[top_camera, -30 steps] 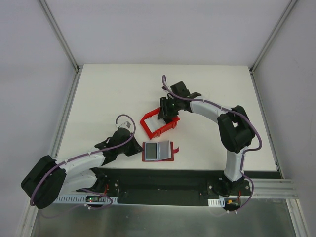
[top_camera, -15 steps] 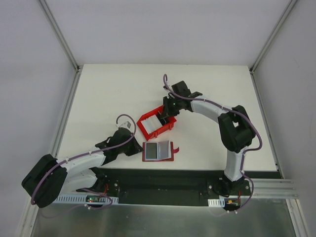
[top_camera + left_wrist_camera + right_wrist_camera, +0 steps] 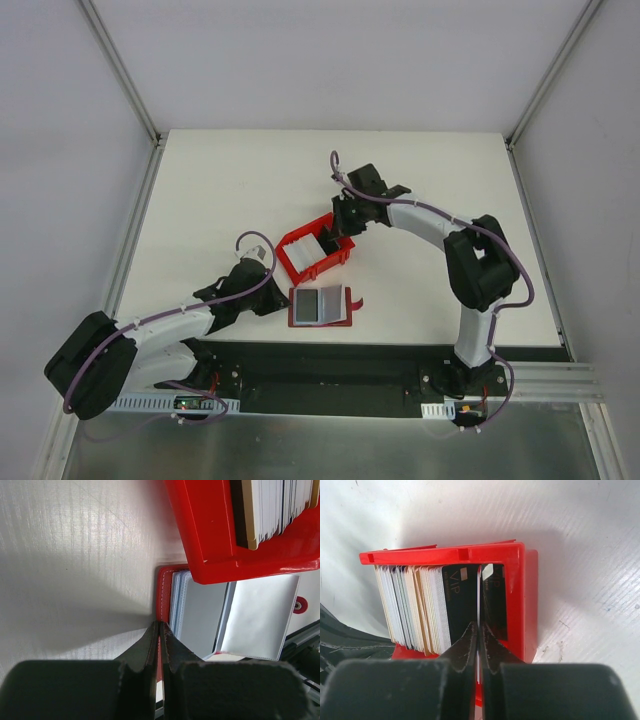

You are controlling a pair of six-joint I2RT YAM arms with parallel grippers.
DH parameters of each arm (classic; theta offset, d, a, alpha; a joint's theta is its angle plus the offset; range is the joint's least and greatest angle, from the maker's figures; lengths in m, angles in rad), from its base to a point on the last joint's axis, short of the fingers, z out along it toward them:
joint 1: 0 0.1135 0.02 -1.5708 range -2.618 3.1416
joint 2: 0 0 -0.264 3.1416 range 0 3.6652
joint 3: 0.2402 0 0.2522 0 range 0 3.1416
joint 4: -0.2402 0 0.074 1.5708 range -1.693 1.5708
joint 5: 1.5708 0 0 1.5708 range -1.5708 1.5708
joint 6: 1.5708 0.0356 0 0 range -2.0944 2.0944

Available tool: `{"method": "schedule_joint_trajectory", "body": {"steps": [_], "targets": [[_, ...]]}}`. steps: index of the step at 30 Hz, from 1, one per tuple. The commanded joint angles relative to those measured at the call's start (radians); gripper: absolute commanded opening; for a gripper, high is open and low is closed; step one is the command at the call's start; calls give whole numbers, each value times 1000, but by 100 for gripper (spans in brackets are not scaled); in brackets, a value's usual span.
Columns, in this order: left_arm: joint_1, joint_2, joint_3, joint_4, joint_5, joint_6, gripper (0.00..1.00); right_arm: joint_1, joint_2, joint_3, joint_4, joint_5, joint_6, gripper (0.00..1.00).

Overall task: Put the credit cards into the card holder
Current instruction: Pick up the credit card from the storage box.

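We see right fingers (image 3: 465, 647) pinching a dark card (image 3: 479, 597) mid-frame; left fingers (image 3: 146, 647) clamp the card holder (image 3: 200, 615) by its half-hidden edge.

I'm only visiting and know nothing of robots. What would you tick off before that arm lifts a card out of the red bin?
1. Right end effector shut on a card: ok.
2. Only one card pinched: cannot tell, as it shows edge-on among close neighbours.
3. Left end effector shut on the wallet at its red edge: ok.
4. Wallet lying open, pockets facing up: ok.
5. Visible pockets free of cards: ok, as far as they show.
6. Bin sitting flat, so that it should not lift with the card: cannot tell.
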State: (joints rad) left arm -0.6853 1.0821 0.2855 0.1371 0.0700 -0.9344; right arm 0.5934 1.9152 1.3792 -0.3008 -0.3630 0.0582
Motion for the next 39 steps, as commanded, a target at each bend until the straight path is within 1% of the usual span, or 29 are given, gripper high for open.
{"method": "schedule_joint_trajectory", "body": {"steps": [1, 4, 5, 7, 8, 10, 11, 13, 17, 18, 19, 22, 24, 28, 30, 34, 39], "targets": [[4, 13, 32, 10, 11, 13, 0, 9, -53, 40, -27, -11, -31, 6], [4, 13, 32, 13, 14, 11, 0, 25, -45, 41, -40, -2, -32, 12], [4, 15, 32, 13, 14, 9, 0, 28, -44, 40, -38, -5, -32, 12], [4, 13, 32, 15, 16, 9, 0, 29, -33, 40, -34, -30, -24, 10], [4, 15, 32, 15, 17, 9, 0, 31, -30, 35, -25, -40, -15, 10], [4, 13, 34, 15, 17, 11, 0, 31, -28, 29, -6, -51, -1, 6], [4, 13, 35, 15, 19, 9, 0, 31, -27, 32, -6, -45, 2, 6], [4, 16, 35, 13, 19, 9, 0, 31, -27, 34, -9, -18, 5, 1], [4, 18, 37, 15, 24, 14, 0, 32, -19, 60, -43, 30, -9, 1], [4, 18, 37, 15, 24, 14, 0, 34, -22, 63, -50, 35, -15, 3], [4, 19, 40, 15, 22, 16, 0, 32, -34, 58, -38, 24, -26, 13], [4, 13, 35, 13, 24, 17, 0, 32, -53, 46, 5, -25, -12, 32], [4, 15, 35, 13, 21, 17, 0, 32, -30, 67, -1, -74, 2, 45], [4, 21, 41, 15, 28, 22, 0, 42, 30, 101, -18, -117, 9, 61], [4, 19, 41, 15, 30, 25, 0, 48, 51, 106, -20, -108, 8, 69], [4, 21, 41, 16, 31, 28, 0, 55, 94, 127, -37, -109, 2, 75], [4, 24, 41, 18, 31, 28, 0, 63, 126, 138, -52, -108, -12, 77]]}}
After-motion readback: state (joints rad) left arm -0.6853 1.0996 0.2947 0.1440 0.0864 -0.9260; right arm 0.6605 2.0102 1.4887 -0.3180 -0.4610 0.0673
